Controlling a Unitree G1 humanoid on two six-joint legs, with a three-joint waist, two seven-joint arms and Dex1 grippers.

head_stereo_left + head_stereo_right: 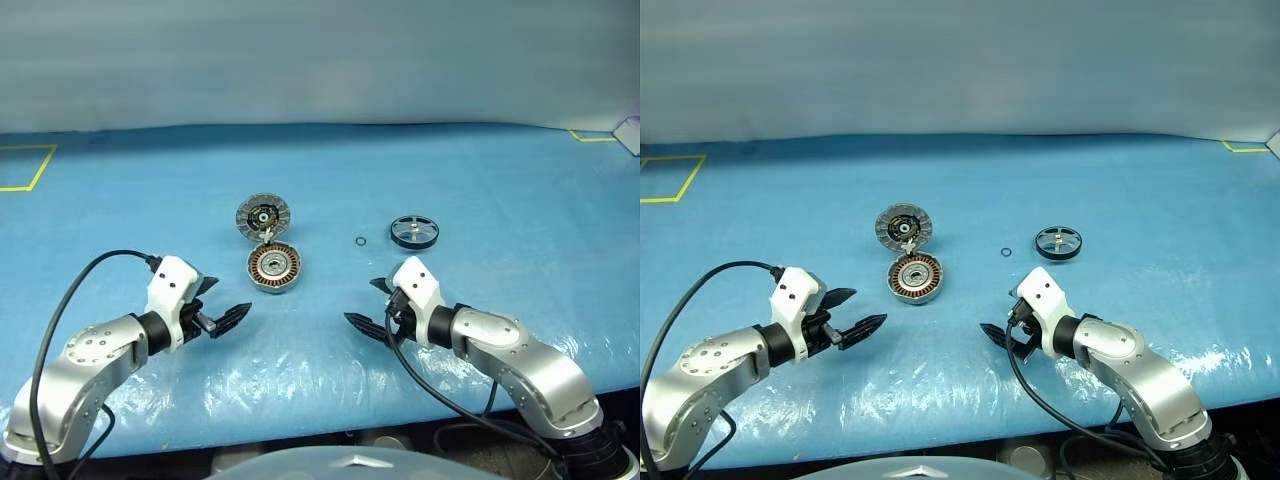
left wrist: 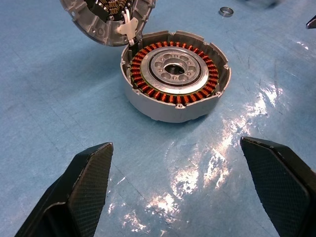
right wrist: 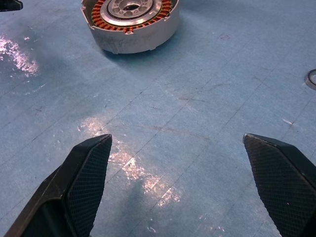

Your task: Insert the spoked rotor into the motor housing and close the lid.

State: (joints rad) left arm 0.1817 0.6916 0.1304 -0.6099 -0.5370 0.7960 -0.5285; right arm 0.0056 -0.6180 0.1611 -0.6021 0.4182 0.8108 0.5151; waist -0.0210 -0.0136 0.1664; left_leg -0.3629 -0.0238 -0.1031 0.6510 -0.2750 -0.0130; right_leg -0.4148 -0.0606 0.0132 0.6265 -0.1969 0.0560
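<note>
on the blue table cover (image 1: 480,180) the motor housing (image 1: 274,269) sits open, lid (image 1: 262,216) flipped back behind it, copper windings plain from the left wrist, while the spoked rotor (image 1: 414,231) and small ring (image 1: 359,241) lie well right, left gripper (image 1: 222,305) and right gripper (image 1: 368,308) spread wide, empty.

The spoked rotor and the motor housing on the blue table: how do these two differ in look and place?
The spoked rotor, a flat wheel with black rim and silver spokes, shows gaps between its spokes; the silver-grey round motor housing is a cup holding a ring of copper windings. The rotor lies alone to the right; the housing lies centrally, joined to its opened ribbed grey lid. Both are round and rest flat.
</note>
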